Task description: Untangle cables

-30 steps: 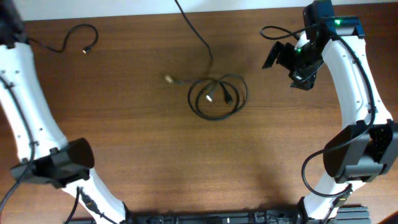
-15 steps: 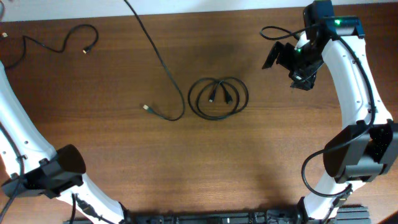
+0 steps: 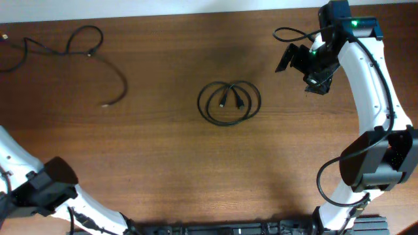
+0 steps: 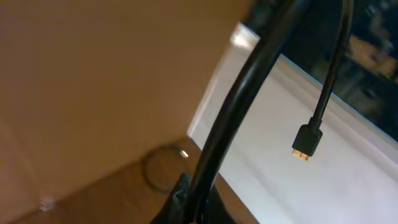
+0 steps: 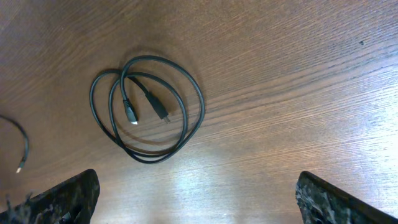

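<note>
Cables (image 3: 228, 103) count three as I read it: one neat coil (image 5: 146, 106) at the centre of the table (image 3: 163, 170) with both plugs tucked inside, and two loose strands (image 3: 124, 81) crossing near the far-left edge. Right gripper (image 5: 199, 205) hangs wide open and empty, off to the coil's right. The left gripper is closed on a cable, its camera catching only a blurred cord (image 4: 242, 93) and a dangling plug (image 4: 306, 143). Danger: a pull on that cord could drag the left strands over each other into a knot.

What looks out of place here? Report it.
Nothing looks damaged. The coiled cable lies neat at centre; loose cables sprawl at the far-left corner, and a plug dangles in mid-air in the left wrist view.
</note>
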### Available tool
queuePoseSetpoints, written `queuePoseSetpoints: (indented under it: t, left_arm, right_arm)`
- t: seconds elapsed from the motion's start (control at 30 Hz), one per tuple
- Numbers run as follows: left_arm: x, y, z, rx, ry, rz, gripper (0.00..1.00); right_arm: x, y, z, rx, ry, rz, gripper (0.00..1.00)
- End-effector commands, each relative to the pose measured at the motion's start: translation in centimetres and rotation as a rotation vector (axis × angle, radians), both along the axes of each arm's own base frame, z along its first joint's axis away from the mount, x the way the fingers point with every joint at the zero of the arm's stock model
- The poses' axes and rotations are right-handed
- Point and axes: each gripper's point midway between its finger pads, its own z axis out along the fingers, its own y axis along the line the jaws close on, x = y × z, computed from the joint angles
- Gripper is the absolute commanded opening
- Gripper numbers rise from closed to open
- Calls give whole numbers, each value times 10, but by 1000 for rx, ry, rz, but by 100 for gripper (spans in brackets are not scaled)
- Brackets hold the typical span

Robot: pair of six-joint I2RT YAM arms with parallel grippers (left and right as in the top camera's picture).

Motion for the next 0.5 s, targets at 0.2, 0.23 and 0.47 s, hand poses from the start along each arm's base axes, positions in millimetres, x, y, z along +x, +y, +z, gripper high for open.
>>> queuePoseSetpoints:
  t: [0.2,0.23,0.47]
  left_arm:
    - [-16,66,-14,186,156,73,0]
    - [-11,70,-24,176,169,71,0]
    - [0,95,-82,117,276,124,0]
  right_arm:
    - [2,-1,-1,-4,3,-9,98]
    - [2,-1,-1,-4,3,-9,98]
    - [2,-1,0,-4,2,-9,98]
